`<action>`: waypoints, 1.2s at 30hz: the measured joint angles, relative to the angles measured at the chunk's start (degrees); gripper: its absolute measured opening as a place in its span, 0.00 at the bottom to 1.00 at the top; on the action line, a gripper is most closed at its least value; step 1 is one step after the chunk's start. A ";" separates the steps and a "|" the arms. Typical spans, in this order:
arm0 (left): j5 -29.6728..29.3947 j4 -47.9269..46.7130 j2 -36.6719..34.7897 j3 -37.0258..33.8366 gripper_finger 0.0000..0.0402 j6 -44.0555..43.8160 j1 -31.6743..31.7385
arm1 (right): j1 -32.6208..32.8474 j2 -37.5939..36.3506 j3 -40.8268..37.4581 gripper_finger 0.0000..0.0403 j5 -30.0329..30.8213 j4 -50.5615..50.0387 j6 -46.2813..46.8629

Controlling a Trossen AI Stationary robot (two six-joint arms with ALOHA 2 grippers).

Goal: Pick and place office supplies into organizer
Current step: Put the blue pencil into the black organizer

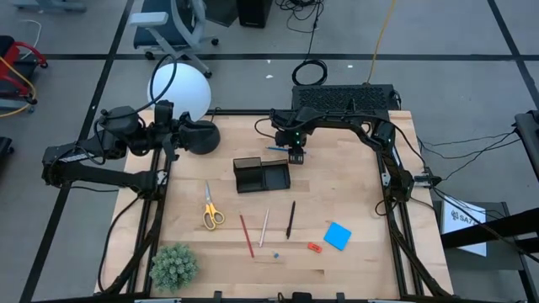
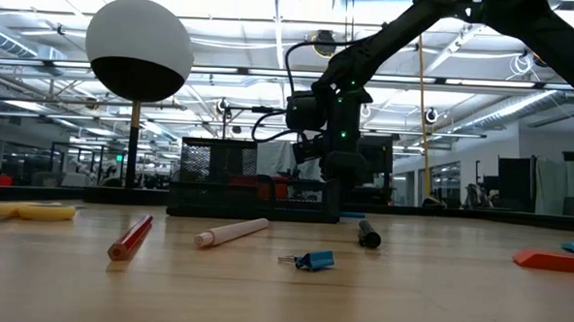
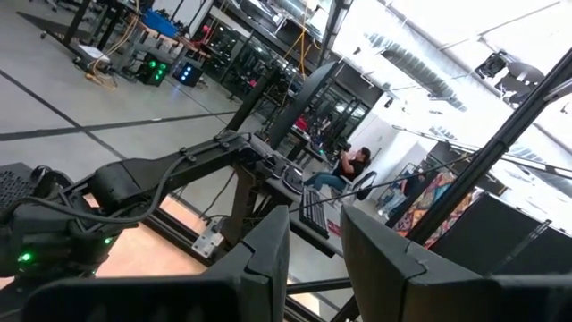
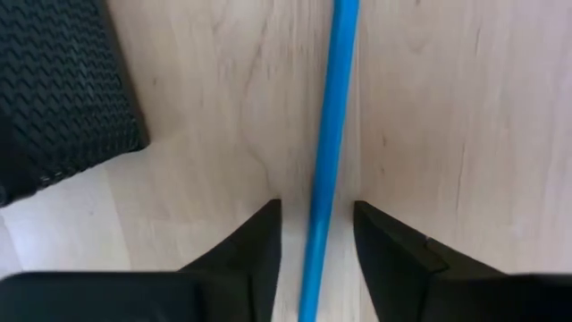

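My right gripper (image 1: 296,155) (image 4: 317,207) is open and points down just behind the black organizer (image 1: 261,175) (image 2: 228,183). Its fingers stand on either side of a thin blue pen (image 4: 331,134) that lies flat on the table, with a gap on each side. Nearer the front edge lie yellow-handled scissors (image 1: 210,210), a red pencil (image 1: 246,236), a pale pencil (image 1: 264,227), a black pen (image 1: 290,219), a small blue clip (image 1: 275,252), a red-orange piece (image 1: 314,247) and a blue note pad (image 1: 338,236). My left gripper (image 1: 173,136) (image 3: 315,224) waits open at the far left, beside the lamp.
The white globe lamp (image 1: 180,91) on its round black base (image 1: 200,137) stands at the far left corner. A green plant (image 1: 173,266) sits at the near left corner. A black mesh box (image 1: 341,99) lies beyond the far edge. Bare wood shows right of the organizer.
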 joint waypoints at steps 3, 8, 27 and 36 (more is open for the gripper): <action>-0.02 -0.02 0.00 0.00 0.24 0.45 -0.02 | -0.07 0.00 0.00 0.23 -0.22 0.04 -0.01; -0.04 -0.02 0.00 0.00 0.24 0.46 -0.01 | -0.07 0.00 -0.02 0.10 -0.39 0.43 -0.02; -0.11 -0.02 0.00 0.00 0.24 0.32 0.00 | -0.78 -1.86 -0.15 0.02 -0.90 0.39 1.70; -0.13 0.00 0.00 0.00 0.24 0.63 0.00 | -2.63 -5.43 -0.28 0.00 -0.57 -0.90 2.25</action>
